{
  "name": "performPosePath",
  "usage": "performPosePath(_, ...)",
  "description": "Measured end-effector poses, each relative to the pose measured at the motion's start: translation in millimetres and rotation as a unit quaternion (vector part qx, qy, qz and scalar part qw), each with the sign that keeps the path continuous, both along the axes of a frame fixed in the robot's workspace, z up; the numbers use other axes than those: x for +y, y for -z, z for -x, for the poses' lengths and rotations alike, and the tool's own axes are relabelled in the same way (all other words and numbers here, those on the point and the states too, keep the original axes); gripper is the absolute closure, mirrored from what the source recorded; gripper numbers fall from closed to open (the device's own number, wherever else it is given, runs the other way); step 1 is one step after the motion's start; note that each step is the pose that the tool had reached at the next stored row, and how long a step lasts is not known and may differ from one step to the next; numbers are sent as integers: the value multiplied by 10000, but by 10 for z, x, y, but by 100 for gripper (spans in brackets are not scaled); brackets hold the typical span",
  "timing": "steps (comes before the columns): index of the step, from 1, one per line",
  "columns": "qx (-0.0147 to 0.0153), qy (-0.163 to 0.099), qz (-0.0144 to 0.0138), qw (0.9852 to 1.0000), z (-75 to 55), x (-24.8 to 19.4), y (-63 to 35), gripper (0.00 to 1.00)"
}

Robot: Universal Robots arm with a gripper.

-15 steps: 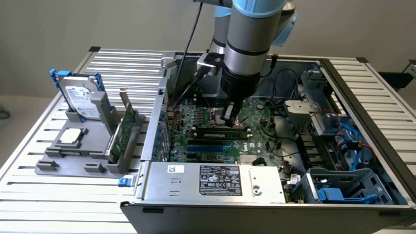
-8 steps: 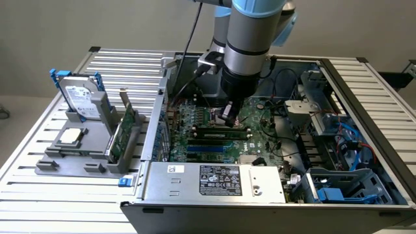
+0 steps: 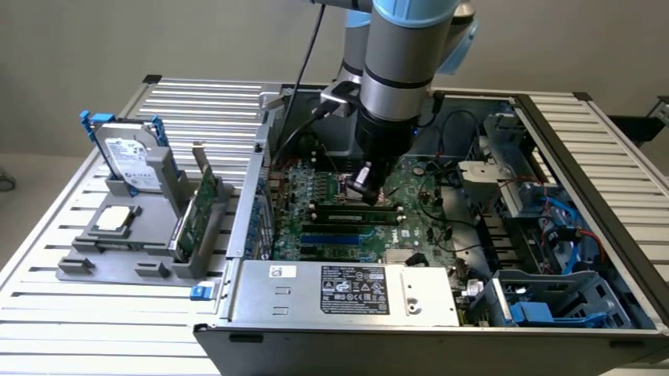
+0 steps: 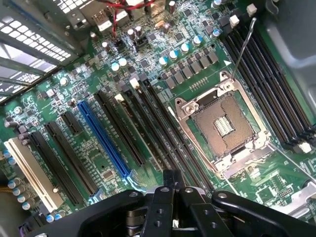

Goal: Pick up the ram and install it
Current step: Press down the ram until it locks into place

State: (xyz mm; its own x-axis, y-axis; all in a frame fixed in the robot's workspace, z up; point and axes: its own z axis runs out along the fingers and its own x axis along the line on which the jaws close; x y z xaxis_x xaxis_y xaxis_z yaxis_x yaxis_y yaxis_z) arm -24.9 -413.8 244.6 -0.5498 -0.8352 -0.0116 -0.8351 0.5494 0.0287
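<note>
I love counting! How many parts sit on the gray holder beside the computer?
3: a hard drive standing at the back, a silver chip flat in front, a green card upright by the case. More may hide.

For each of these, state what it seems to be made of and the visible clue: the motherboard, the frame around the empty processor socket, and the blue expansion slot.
Motherboard: green lacquered circuit board, probably fibreglass laminate; fine printed traces and soldered parts.
Socket frame: bare metal, likely steel; silvery with bright glints.
Blue slot: moulded plastic, by its uniform colour and slight sheen.

Gripper (image 3: 366, 186) low over the motherboard (image 3: 418, 227) (inside the open computer case (image 3: 345, 294)), fingers together.
</note>
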Motion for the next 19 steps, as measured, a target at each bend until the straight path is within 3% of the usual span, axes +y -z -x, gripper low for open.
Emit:
performPosePath(10,0,583,58,9983,0,0,0,89)
performPosePath(19,1,1118,98,9937,0,0,-1,89)
